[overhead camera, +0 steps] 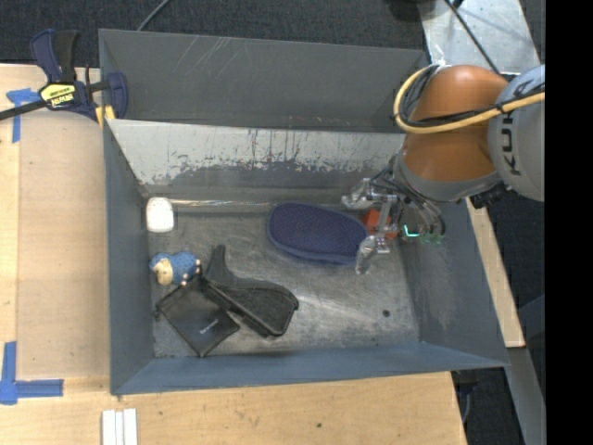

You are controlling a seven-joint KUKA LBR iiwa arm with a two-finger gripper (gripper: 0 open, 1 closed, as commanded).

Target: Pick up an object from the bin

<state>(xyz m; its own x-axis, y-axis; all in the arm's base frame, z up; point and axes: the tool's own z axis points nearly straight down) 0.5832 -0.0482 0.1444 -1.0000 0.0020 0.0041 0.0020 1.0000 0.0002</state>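
**Robot claw open over a dark blue oval pad in a grey bin**

A large grey metal bin [259,82] takes up most of the frame, seen from above, its sloped walls running down to a scuffed floor. The robot arm [523,142] comes in from the right edge, with a rounded orange cover [449,128] and a yellow cable looped over it, part of the robot.

The biggest loose thing is a dark blue oval pad [310,232], soft-looking and lying flat just right of the floor's centre, its long side running left to right.

In the lower left of the floor lies a small heap of black flat pieces. A floppy black fabric piece [259,306] overlaps a black square pouch [199,327], which is turned corner-on.

The claw [361,231] hangs at the right end of the blue pad, below the orange cover. Its two metal fingers [369,248] stand wide apart, one toward the top of the frame and one toward the bottom, on either side of the pad's right tip. Whether they touch the pad cannot be told, and nothing is gripped.

A small blue and tan toy [174,266] sits at the left of the floor, just beside the black heap.

Smallest is a white rounded block [160,214], alone in the far left corner, above the toy.
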